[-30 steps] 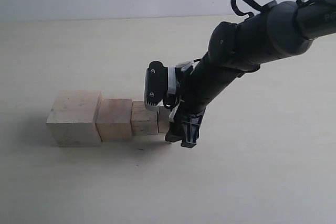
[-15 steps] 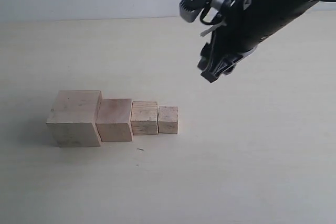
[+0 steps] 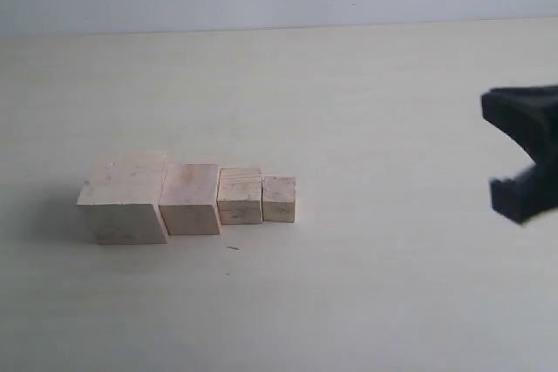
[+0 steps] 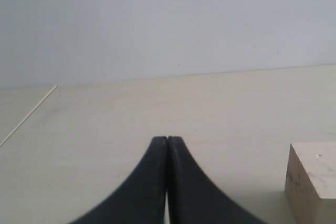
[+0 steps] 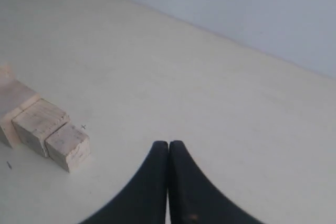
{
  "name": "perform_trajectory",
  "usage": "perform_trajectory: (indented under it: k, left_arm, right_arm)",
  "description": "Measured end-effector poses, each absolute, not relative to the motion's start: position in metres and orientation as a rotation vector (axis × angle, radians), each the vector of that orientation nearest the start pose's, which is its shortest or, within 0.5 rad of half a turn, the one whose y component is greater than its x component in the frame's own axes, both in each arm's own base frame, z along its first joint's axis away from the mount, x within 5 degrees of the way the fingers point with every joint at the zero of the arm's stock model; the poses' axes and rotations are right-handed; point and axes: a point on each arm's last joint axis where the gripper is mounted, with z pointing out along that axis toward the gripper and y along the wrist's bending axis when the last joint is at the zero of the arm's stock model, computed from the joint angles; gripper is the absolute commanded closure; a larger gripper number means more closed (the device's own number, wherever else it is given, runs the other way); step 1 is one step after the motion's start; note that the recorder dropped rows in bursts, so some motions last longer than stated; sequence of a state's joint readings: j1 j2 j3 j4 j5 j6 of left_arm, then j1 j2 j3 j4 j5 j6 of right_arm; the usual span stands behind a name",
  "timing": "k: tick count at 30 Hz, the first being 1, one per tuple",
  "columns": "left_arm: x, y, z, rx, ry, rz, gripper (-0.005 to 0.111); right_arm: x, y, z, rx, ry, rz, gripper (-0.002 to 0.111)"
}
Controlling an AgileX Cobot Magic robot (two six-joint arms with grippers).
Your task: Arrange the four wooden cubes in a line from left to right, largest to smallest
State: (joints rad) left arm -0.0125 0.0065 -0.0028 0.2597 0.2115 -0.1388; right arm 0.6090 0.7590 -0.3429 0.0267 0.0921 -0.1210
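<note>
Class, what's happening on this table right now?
Nothing is being handled. The four wooden cubes stand in a row on the table. In the exterior view, the largest cube is on the left and the smallest cube on the right. The left gripper and right gripper are shut, empty and clear of the row.

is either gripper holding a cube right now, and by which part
Nothing is held. The left gripper and the right gripper are both shut with nothing between their fingers, and the four wooden cubes sit free in a row.
</note>
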Motion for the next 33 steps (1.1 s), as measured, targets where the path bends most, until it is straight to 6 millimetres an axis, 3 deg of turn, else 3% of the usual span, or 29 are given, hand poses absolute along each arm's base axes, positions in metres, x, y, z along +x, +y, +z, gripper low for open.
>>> perform_trajectory:
  k: [7, 14, 18, 27, 33]
  left_arm:
    - [0.056, 0.004, 0.195, 0.068, 1.692, 0.123, 0.107]
    - [0.056, 0.004, 0.195, 0.068, 1.692, 0.123, 0.107]
    - [0.056, 0.004, 0.195, 0.068, 1.692, 0.123, 0.107]
    - [0.056, 0.004, 0.195, 0.067, 1.694, 0.123, 0.107]
    - [0.056, 0.004, 0.195, 0.067, 1.694, 0.123, 0.107]
  right_arm:
    - [0.07, 0.049, 0.205, -0.532, 1.661, 0.437, 0.108]
    - [0.05, 0.035, 0.21, -0.439, 1.52, 0.516, 0.108]
    - [0.048, 0.03, 0.213, -0.391, 1.476, 0.493, 0.108]
    - [0.055, 0.015, 0.211, -0.157, 1.522, 0.248, 0.108]
    - [0.056, 0.012, 0.207, -0.125, 1.568, 0.207, 0.108]
